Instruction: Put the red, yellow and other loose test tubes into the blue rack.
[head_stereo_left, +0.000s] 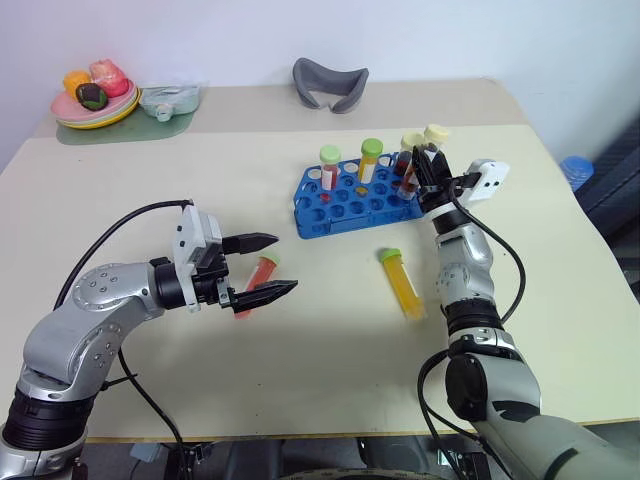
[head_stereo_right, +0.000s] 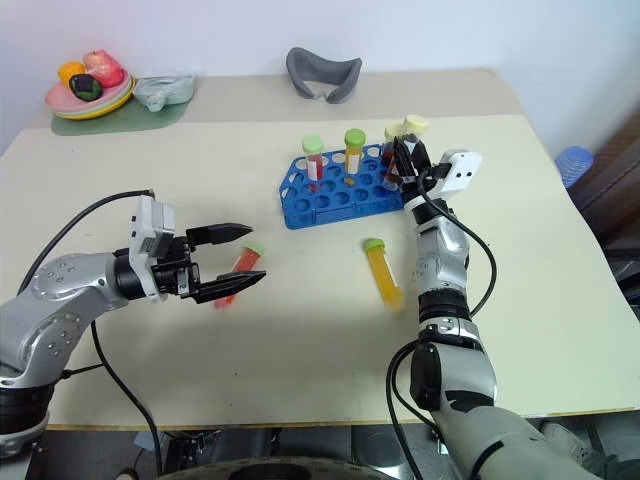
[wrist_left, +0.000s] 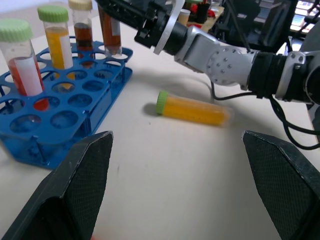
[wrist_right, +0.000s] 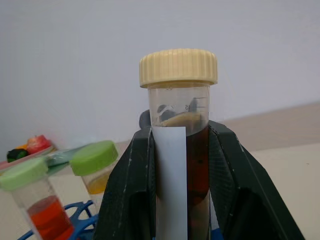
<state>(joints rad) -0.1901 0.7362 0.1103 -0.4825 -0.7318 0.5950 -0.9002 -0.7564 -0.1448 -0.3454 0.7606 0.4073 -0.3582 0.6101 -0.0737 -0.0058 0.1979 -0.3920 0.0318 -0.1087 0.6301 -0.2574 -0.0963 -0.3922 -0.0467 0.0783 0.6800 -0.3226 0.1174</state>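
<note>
A: State of each tool?
B: Left tool (head_stereo_left: 262, 268) is wide open over the red tube (head_stereo_left: 259, 279) on the table (head_stereo_left: 330, 360). Right tool (wrist_right: 180, 165) clamps a brown tube (wrist_right: 182, 150) at the blue rack (head_stereo_left: 340, 205).
A: Remaining loose tube?
B: Yellow tube (head_stereo_left: 404, 284) lies just beside the rack.

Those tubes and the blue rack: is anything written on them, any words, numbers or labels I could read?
Brown tube in the right gripper: faint raised measuring marks under its cream cap, too faint to read.
White strip on that tube: blank.
White strip on the red tube in the blue rack: blank.
Yellow tube lying on the table: no writing visible.
</note>
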